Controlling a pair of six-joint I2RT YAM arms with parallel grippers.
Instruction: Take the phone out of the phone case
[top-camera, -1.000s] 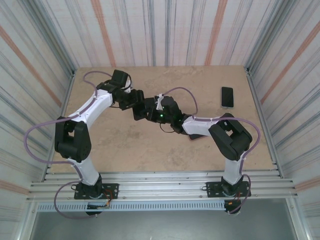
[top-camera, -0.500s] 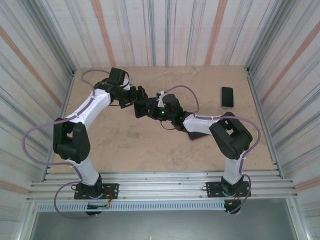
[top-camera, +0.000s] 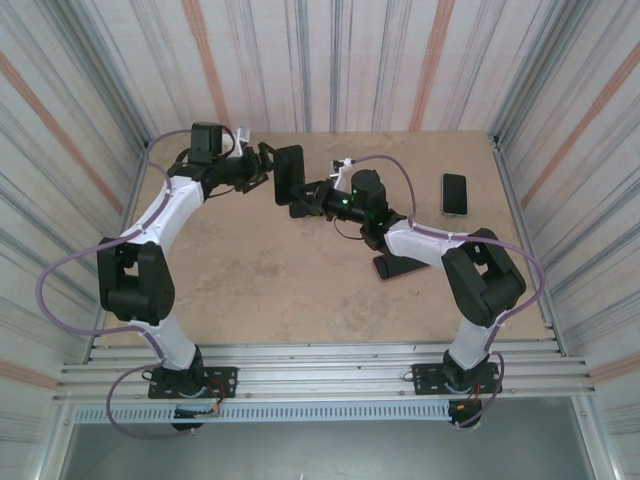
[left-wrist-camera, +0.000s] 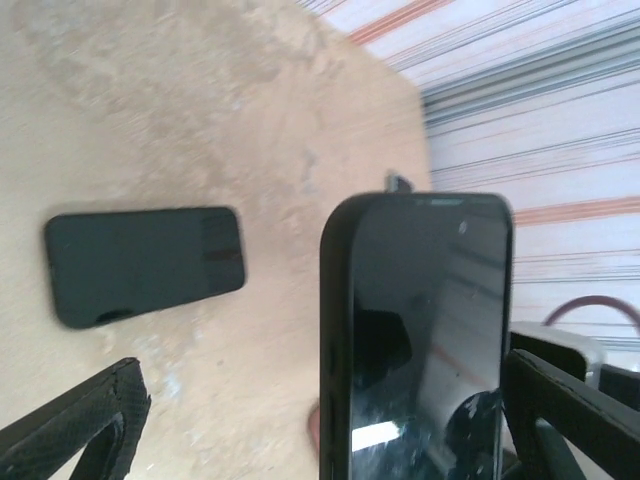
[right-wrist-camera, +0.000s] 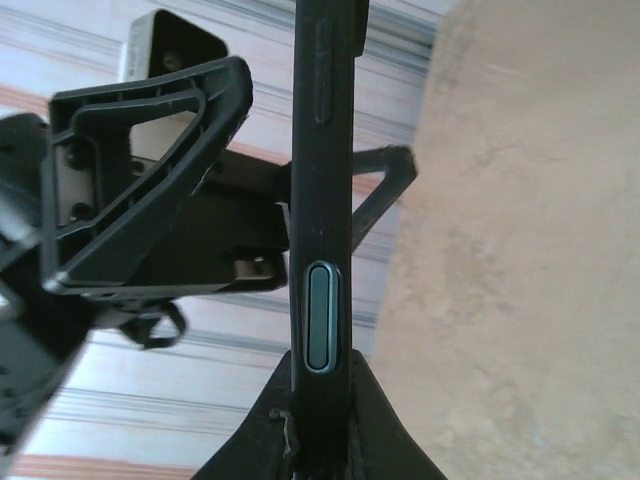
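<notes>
Black phone case (top-camera: 290, 175), pinched at one end by your right pincer (top-camera: 310, 191), could slip out if the open left pincer (top-camera: 265, 163) beside it pushes hard.

**A:** What sits at the centre?

**B:** 1 cased smartphone (left-wrist-camera: 415, 340), upright in the frame. It has a black case around a glossy dark screen that carries pale reflections.

**A:** And around it?

**B:** The left gripper (left-wrist-camera: 322, 418) gapes wide. Its 2 black fingers (left-wrist-camera: 75, 425) sit at the bottom corners, with the cased smartphone between them. A second smartphone (left-wrist-camera: 145, 265) lies flat, screen dark, on the tan table (left-wrist-camera: 200, 110), well apart to the left. A striped corrugated wall (left-wrist-camera: 540, 110) rises at upper right.
</notes>
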